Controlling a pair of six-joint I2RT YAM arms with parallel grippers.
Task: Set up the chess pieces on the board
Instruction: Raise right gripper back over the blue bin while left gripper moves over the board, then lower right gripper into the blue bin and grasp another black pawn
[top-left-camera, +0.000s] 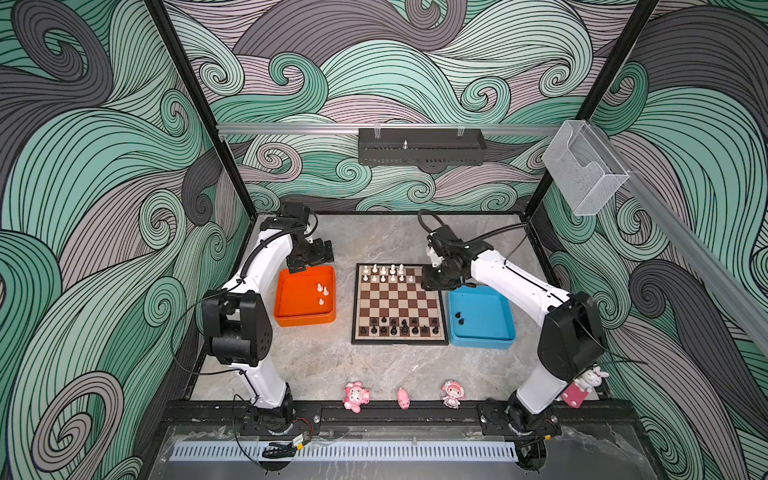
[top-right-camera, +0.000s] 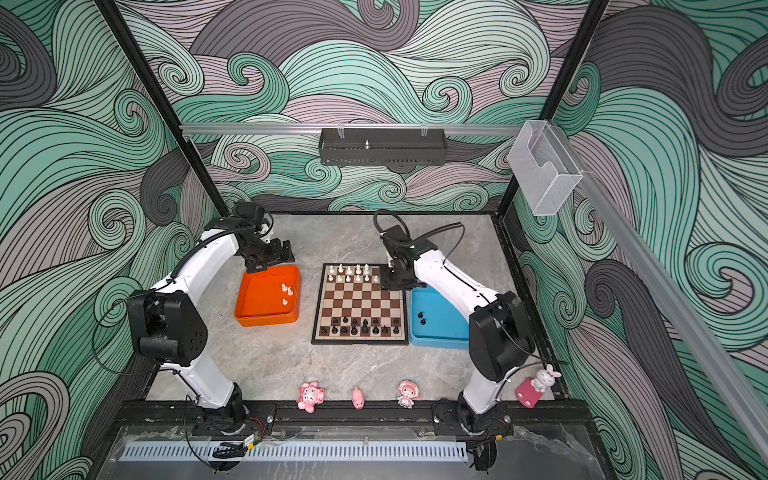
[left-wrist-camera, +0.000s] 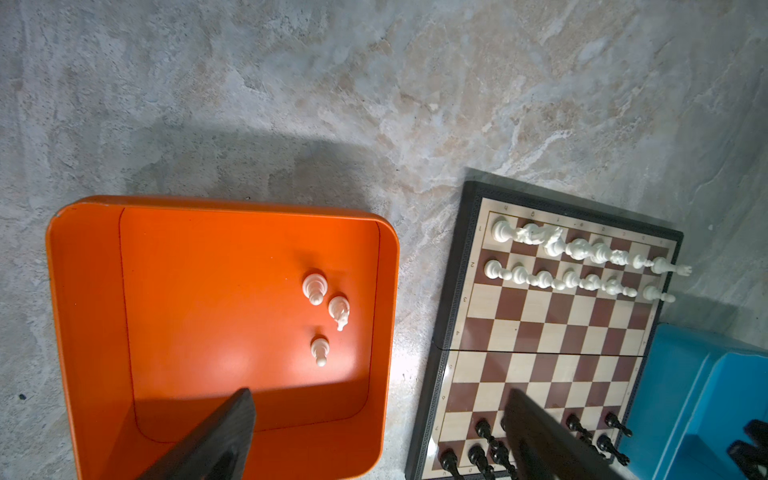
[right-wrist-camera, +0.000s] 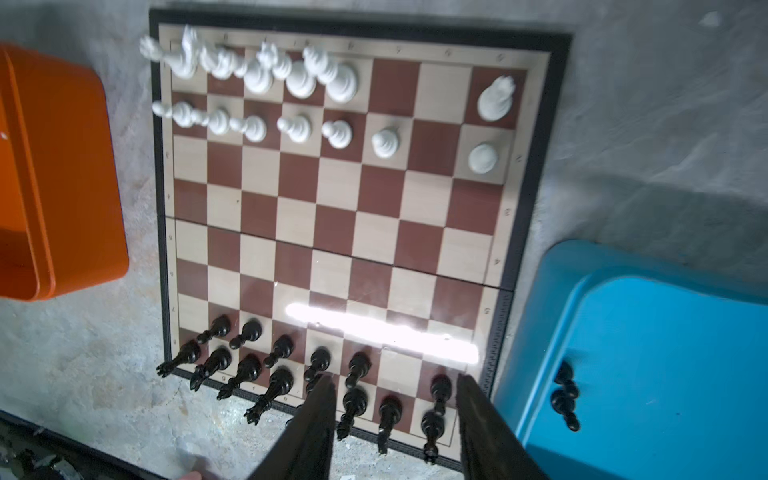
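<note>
Two grippers are sitting open and empty: left gripper (left-wrist-camera: 378, 395) hovering over orange tray (top-left-camera: 291, 321), right gripper (right-wrist-camera: 395, 377) over the board (top-left-camera: 399, 305). Board is lying mid marble tabletop (top-left-camera: 332, 365), chess pieces (top-left-camera: 384, 272) lining both ends, wave-pattern walls (top-left-camera: 83, 208) enclosing it.

Chess pieces (right-wrist-camera: 384, 143) stand upright at opposite ends of the board (right-wrist-camera: 332, 195)

Faint numerals 2, 3, 4 on the cream margin of the board (left-wrist-camera: 465, 299)
</note>
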